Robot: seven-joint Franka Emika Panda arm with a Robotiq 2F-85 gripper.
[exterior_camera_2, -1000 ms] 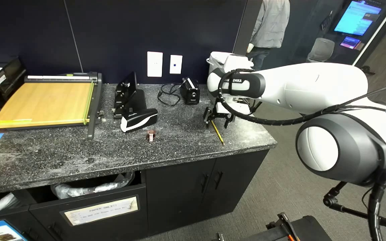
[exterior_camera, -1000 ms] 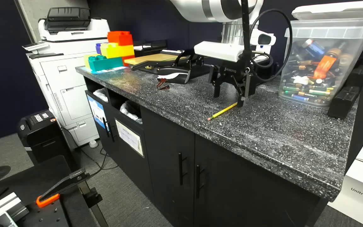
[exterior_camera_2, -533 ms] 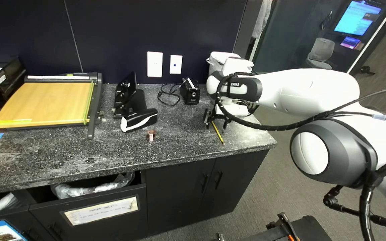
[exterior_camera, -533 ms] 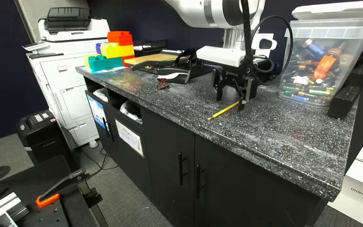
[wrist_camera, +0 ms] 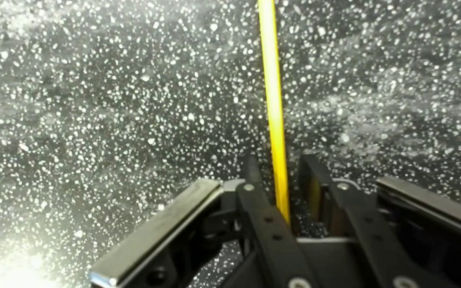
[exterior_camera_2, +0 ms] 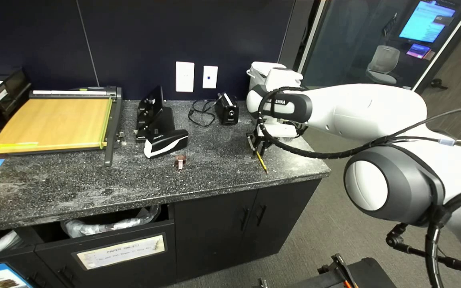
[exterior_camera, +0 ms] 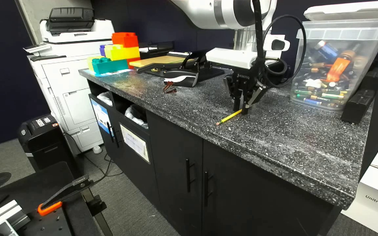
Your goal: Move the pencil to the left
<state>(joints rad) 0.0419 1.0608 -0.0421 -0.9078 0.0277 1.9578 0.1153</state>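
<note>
1. **Claw state.** My claw (wrist_camera: 278, 163) is drawn most of the way together. Its two fingers (wrist_camera: 314, 170) stand near each other with a narrow gap between them.
2. **Grip check.** The wrist view shows speckled counter (exterior_camera: 307, 147) on both sides of the pencil (wrist_camera: 273, 88) at the fingertips. No clamp is made there. Further in, a finger covers part of the shaft, and I cannot tell whether the two touch.
3. **Pencil position.** The pencil lies flat on the counter, one stretch of it between my fingers. In both exterior views its free length runs out from the claw toward the counter's front edge, eraser (exterior_camera: 218, 123) end foremost.
4. **Done, as I judge it.** The approach is complete: I am down at the pencil with a finger on either side, and the shaft runs lengthwise between them.
5. **Step in hand, as I judge it.** Closing to grip. A little more travel should bring both fingers onto the shaft.
6. **Left to do.** Secure the grip, carry or slide the pencil left, set it down, release and back off. None of the transfer is done.
7. **End point.** The task gives no exact stopping place. In an exterior view a staple remover (exterior_camera_2: 180, 161) lies to the left of the pencil, well apart; I should avoid striking it on a long move.
</note>
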